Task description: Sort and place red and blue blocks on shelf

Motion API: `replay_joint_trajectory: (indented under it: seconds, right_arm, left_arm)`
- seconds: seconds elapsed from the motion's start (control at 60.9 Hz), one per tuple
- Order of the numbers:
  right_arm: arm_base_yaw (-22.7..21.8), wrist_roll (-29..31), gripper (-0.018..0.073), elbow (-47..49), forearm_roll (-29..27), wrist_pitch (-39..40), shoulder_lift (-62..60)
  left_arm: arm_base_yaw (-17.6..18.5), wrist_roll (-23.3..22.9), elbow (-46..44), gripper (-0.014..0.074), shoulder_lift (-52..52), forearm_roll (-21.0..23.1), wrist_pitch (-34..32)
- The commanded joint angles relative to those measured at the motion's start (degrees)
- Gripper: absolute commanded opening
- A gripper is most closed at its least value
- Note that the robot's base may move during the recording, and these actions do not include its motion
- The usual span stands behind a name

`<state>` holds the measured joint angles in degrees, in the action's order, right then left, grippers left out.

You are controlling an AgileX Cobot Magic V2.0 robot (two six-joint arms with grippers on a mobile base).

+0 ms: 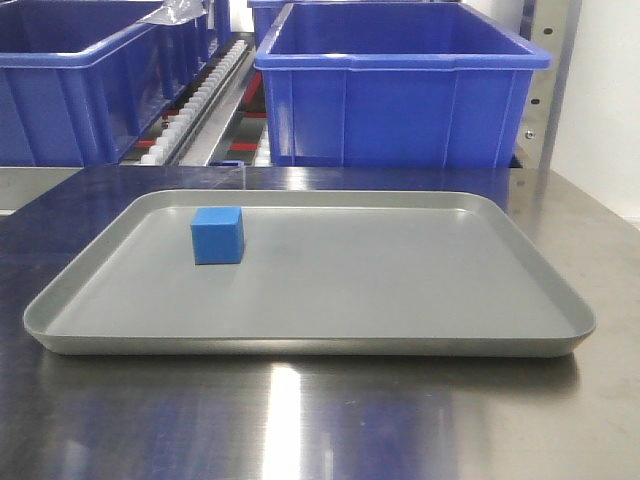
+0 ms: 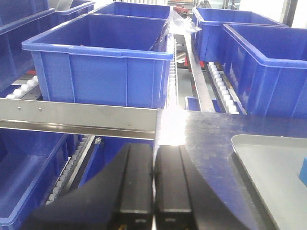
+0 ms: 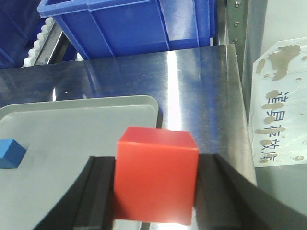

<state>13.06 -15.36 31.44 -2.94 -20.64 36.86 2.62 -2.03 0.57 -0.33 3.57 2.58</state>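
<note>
Red block (image 3: 156, 167) clamped between the dark fingers (image 3: 98, 196) of right gripper (image 3: 157, 191), showing against a rounded corner of grey tray (image 3: 72, 129) and bare steel bench (image 3: 192, 81). Blue block (image 1: 217, 235) sitting flat on the tray floor toward its far left in the front view, apart from the rim, touched by neither gripper. Left gripper (image 2: 153, 182) slightly open on nothing, hanging at the bench edge before the shelf (image 2: 76, 117) rail, with big blue bins (image 2: 100, 62) resting on white roller tracks (image 2: 220, 81) behind.
</note>
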Motion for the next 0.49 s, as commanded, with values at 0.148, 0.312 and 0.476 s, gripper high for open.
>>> replay_joint_trajectory:
  seconds: [0.148,0.312,0.476]
  right_arm:
    - [-0.27,0.00,0.0063,1.60,0.12,5.26,-0.25]
    - [-0.27,0.00,0.0063,1.60,0.12,5.20,-0.25]
    - [-0.27,0.00,0.0063,1.60,0.12,5.20,-0.25]
  left_arm:
    - [0.70,-0.04,1.56,0.0137,-0.83,-1.94,-4.57]
    - [0.78,-0.31,-6.48,0.0137,6.08,2.59,-3.94]
    - [0.78,-0.20,-21.75,0.0137,20.32,1.15,3.16]
